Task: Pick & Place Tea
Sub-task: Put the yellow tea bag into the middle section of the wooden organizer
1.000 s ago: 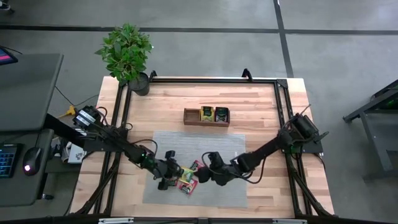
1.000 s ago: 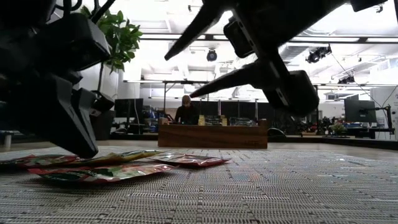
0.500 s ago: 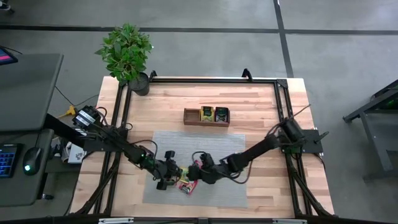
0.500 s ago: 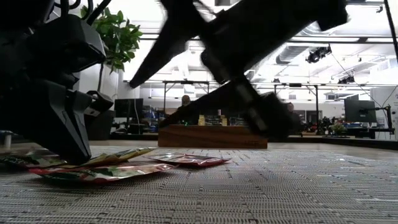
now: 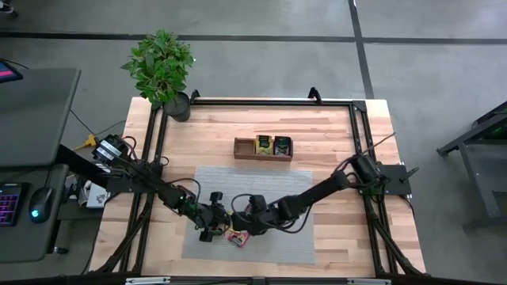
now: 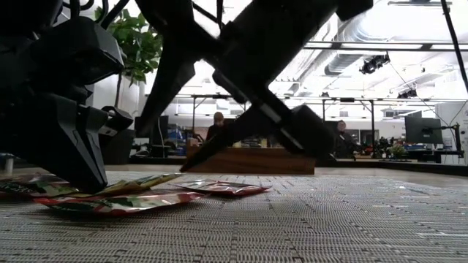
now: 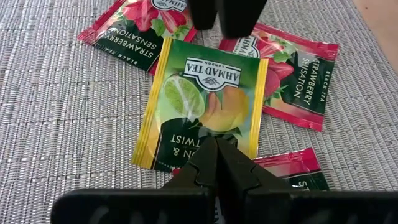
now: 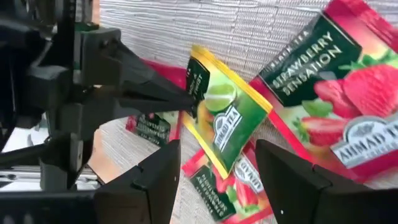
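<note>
The left hand (image 7: pixel 217 146) is pinching the lime tea sachet (image 7: pixel 205 102); the open right hand (image 8: pixel 217 171) is nearing, probably to take it.

A yellow-green sachet (image 7: pixel 202 106) lies tilted atop three red strawberry sachets (image 7: pixel 292 84) on the mat.

A flat square yellow-edged sachet (image 7: pixel 202 109) has a green face printed with a lime slice and an orange-yellow fruit. The flat red sachets (image 7: pixel 295 81) around it carry dark green panels, white lettering and strawberry pictures. All lie on a grey woven ribbed mat (image 7: pixel 68 118). Both black grippers (image 7: pixel 217 162) look matt.
</note>
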Robot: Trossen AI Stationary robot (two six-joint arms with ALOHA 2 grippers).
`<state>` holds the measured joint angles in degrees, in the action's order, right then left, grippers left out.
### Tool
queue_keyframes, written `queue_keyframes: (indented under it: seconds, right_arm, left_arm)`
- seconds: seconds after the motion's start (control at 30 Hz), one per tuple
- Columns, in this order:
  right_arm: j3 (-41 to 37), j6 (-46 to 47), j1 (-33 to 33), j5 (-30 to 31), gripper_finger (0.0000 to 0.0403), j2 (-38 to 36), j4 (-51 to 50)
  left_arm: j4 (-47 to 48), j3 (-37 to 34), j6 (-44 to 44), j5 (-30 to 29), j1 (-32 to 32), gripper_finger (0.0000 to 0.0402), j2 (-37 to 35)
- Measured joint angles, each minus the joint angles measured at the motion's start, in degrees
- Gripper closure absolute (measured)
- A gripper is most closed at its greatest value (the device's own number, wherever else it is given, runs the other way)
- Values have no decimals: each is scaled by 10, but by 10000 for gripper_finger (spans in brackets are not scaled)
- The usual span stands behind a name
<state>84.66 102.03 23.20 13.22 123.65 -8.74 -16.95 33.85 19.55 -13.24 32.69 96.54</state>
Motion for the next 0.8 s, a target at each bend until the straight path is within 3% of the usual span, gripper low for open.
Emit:
queue_keyframes:
  seconds: [0.8]
  right_arm:
    - [5,22,-21,-25,199,10,-31]
  left_arm:
    - [-1,-1,-2,3,0,402,1]
